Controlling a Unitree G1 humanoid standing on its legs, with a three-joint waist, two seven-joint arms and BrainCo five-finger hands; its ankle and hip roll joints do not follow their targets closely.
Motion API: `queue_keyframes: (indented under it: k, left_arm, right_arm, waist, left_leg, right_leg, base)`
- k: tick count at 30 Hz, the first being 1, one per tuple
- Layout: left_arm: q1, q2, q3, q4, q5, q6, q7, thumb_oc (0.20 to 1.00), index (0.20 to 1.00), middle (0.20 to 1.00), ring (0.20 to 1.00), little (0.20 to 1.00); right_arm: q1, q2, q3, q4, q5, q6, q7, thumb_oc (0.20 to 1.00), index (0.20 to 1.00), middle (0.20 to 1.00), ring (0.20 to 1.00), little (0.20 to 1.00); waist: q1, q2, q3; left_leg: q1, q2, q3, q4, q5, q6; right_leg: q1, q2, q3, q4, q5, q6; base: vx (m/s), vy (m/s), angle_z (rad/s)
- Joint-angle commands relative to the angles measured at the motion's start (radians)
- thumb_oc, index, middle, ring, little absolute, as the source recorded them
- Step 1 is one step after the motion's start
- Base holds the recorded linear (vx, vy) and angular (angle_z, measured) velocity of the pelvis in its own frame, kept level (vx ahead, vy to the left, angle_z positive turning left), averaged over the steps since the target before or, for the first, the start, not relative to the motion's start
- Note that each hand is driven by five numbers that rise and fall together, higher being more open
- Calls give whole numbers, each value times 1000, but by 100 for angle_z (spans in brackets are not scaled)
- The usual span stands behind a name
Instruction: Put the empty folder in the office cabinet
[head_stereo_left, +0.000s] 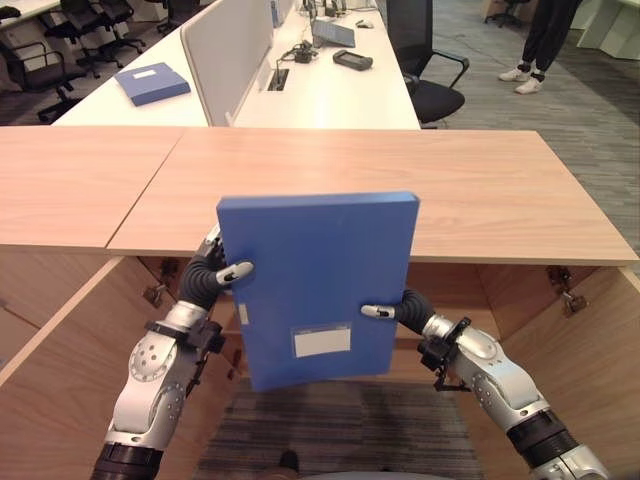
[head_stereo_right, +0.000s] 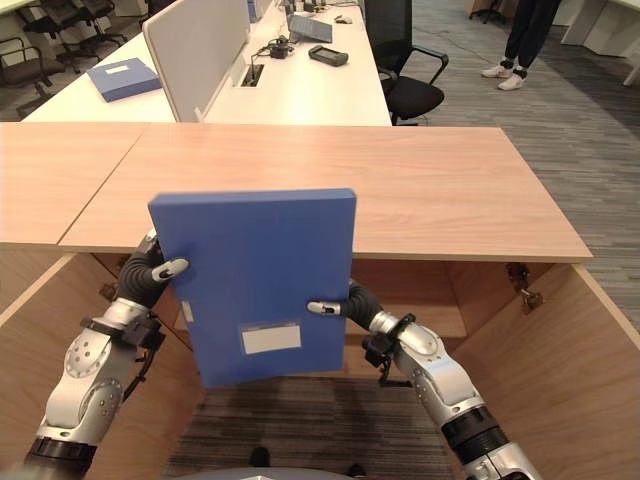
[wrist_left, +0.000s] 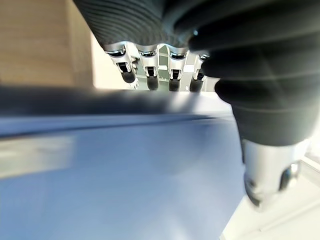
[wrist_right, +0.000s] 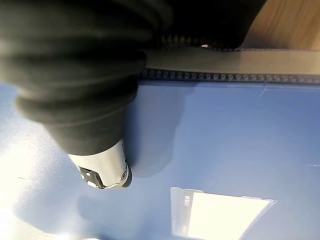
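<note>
From my remote station, both head cameras looked down on the blue folder (head_stereo_left: 318, 285) before the cabinet (head_stereo_left: 420, 190), sharing that scene; each wrist camera pressed close against it.

arms: silver-grey, round joint housings | wrists: dark ribbed covers | fingers (wrist_left: 149, 76): silver, dark tips

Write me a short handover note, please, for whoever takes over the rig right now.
Left hand: opening on the blue folder, thumb on its front face, fingers behind the left edge.
Right hand: shut on the folder's right edge, lower down.
The folder is held nearly upright, clear label pocket facing the robot, in front of the wooden cabinet and above its open compartment.
Done: folder picked up and brought to the cabinet.
Left: lower it into the compartment and let go. A second blue folder lies on the white desk beyond.
</note>
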Motion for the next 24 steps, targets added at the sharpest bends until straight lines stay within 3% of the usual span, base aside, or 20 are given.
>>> queue_keyframes:
  k: [1,2,8,14,17,24]
  left_arm:
    - [-44,2,40,62,59,-94,40,1000,1000,1000,1000,1000]
    - [-19,6,47,108,70,-104,50,1000,1000,1000,1000,1000]
    - [39,-3,44,250,81,-104,68,1000,1000,1000,1000,1000]
    - [81,-17,20,389,95,-76,67,1000,1000,1000,1000,1000]
    - [102,-22,-11,532,156,-57,74,1000,1000,1000,1000,1000]
    - [92,-41,-70,770,271,-41,90,1000,1000,1000,1000,1000]
  right_arm:
    - [-43,20,-102,-74,-151,-191,-133,200,200,200,200,200]
    - [-42,-27,-129,-105,-321,-263,-205,200,200,200,200,200]
    - [-14,-29,-136,-86,-528,-311,-321,200,200,200,200,200]
    - [-7,1,-77,-40,-502,-287,-282,200,200,200,200,200]
    - [10,48,-40,22,-410,-269,-247,200,200,200,200,200]
    - [-20,61,32,75,-367,-263,-224,200,200,200,200,200]
  waist:
    - [6,-11,0]
    - [7,-8,-1]
    - [9,4,8]
    - [16,8,17]
    - [21,11,24]
    - [30,13,26]
  left_leg:
    - [51,59,6,4,-102,-51]
    - [51,58,6,4,-103,-49]
    - [47,55,1,4,-101,-44]
    - [39,53,-5,4,-96,-41]
    - [32,52,-8,4,-91,-40]
    - [25,52,-13,4,-87,-39]
  right_leg:
    - [38,-74,-13,12,-59,85]
    - [38,-75,-16,12,-60,86]
    - [37,-74,-19,15,-63,85]
    - [28,-74,-20,17,-62,86]
    - [25,-74,-23,19,-61,87]
    - [20,-74,-27,23,-62,87]
  base:
    - [0,0,0]
    - [0,0,0]
    - [0,0,0]
    - [0,0,0]
    - [0,0,0]
    - [0,0,0]
